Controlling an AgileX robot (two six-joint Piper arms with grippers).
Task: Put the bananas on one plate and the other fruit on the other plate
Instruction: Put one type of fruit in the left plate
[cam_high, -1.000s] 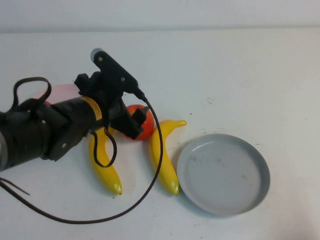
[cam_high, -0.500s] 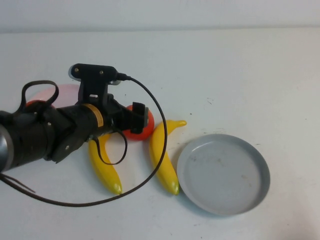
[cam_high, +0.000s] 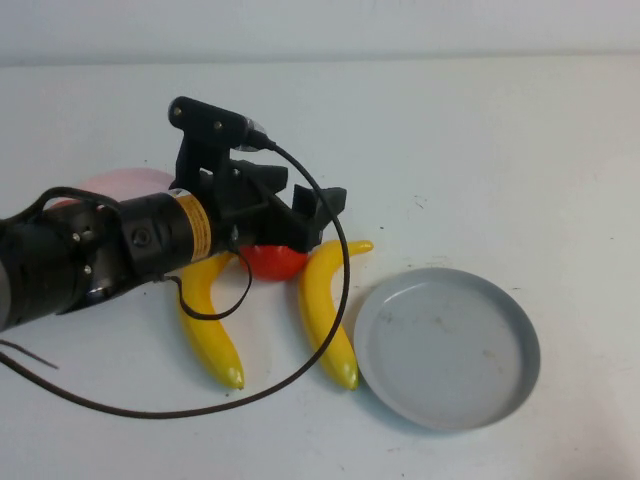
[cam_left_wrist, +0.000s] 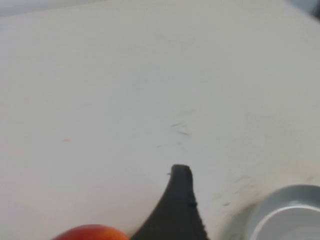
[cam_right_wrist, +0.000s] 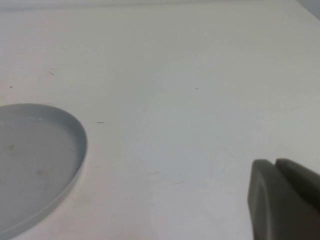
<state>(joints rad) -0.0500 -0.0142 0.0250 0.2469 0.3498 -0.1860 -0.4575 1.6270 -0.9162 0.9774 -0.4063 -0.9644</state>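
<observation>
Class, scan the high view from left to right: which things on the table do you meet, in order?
Pink plate → left banana → red apple, under the left gripper → right banana → grey plate. The right gripper appears only in its own wrist view.

The high view is looking steeply down from the robot's side. Both wrist views are skimming low and close across the table (cam_right_wrist: 200, 75), sharing the grey plate (cam_high: 447, 346), lying at four o'clock in the left one and eight o'clock in the right.

White tabletop (cam_high: 480, 140) with faint scuff marks, a pale wall (cam_high: 400, 25) behind, even lighting.
</observation>
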